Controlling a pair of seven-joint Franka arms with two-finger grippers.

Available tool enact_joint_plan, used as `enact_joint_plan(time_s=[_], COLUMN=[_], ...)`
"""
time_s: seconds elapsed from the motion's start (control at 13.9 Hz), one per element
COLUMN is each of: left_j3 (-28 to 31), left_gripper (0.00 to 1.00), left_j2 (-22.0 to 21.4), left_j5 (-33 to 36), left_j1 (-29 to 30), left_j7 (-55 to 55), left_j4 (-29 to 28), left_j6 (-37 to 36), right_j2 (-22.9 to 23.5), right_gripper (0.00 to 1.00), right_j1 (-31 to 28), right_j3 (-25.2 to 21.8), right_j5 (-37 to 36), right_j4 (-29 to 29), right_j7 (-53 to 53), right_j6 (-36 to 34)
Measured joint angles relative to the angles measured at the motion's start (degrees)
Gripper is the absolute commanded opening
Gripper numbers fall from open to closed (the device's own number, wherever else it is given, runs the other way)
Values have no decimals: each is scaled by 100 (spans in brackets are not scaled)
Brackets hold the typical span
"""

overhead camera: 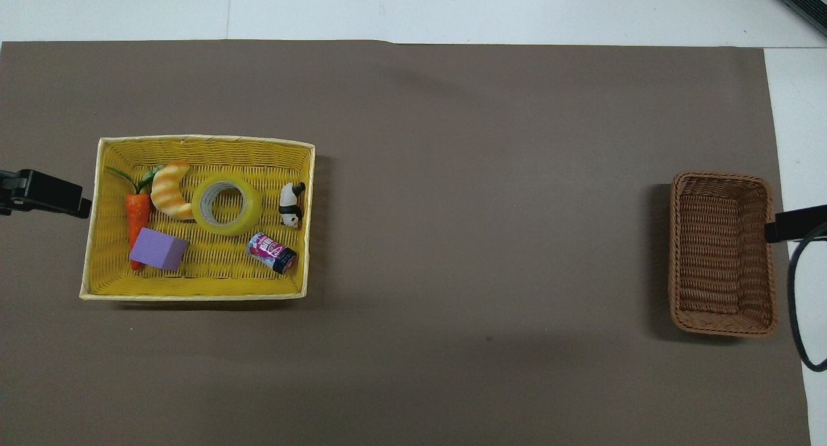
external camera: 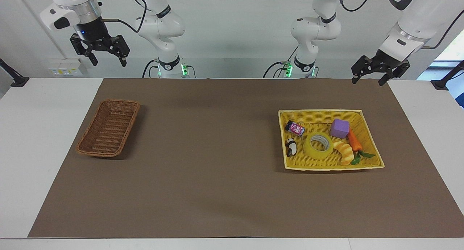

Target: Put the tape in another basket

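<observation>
Lying in the yellow basket (external camera: 366,123), the tape (external camera: 318,146) sits well below both grippers' spread fingers (external camera: 381,80).

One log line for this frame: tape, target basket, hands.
stage: not started | yellow translucent tape roll: in yellow woven basket | dark-brown wicker basket: empty | left hand: open, raised | right hand: open, raised

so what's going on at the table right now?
Nothing is being handled yet. The left gripper and right gripper both hang open, raised above the left and right ends of the table. The tape lies flat in the yellow basket among toys, beside the croissant. The brown basket at the right arm's end holds nothing.
</observation>
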Motion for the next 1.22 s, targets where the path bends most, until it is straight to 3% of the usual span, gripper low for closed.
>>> enact_joint_plan(time_s=[1.22], left_j3=[-132], left_gripper=[100], left_j2=[-9], left_j5=[216], left_j1=[-59], left_j7=[-2], left_j4=[81], left_j6=[-58], right_j2=[0], right_gripper=[100], right_j1=[0], right_j3=[0], right_j5=[3], right_j4=[-1], right_j7=[0], right_j6=[0])
